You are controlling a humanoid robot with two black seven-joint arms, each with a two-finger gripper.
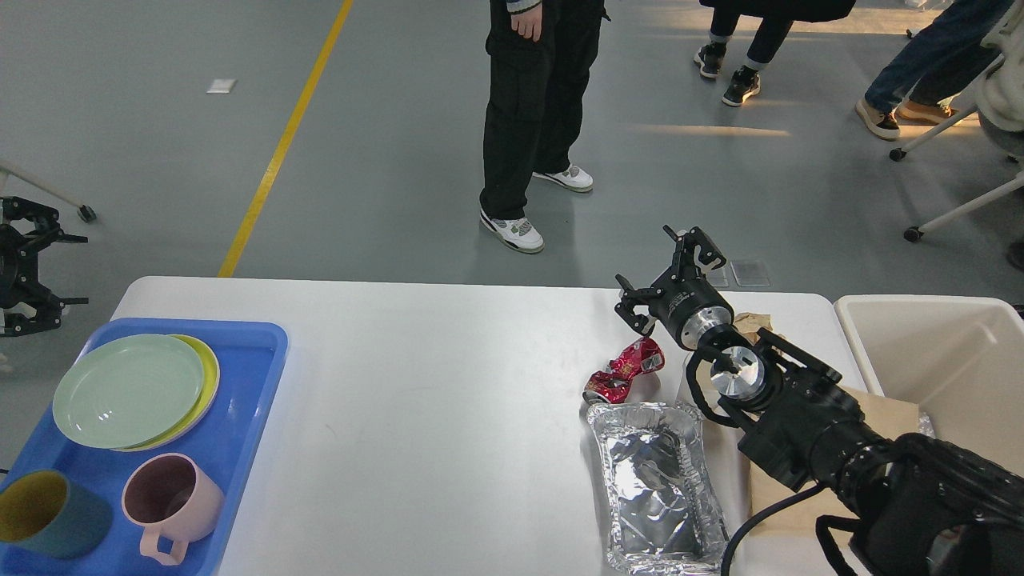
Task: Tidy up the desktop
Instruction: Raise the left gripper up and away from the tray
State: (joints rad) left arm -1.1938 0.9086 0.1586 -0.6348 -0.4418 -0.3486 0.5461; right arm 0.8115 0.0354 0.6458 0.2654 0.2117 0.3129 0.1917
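Right gripper [668,276] is held spread and empty just beyond the crushed red can [624,370] on the desktop [416,384]; descent onto it is judged next.

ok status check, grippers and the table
Right gripper open, empty, above crushed can. Left gripper off table's left edge, state unclear. Desktop not cleared: can, foil tray.

Even bright light, sharp focus, warm sun streaks on floor [704,128], soft shadows
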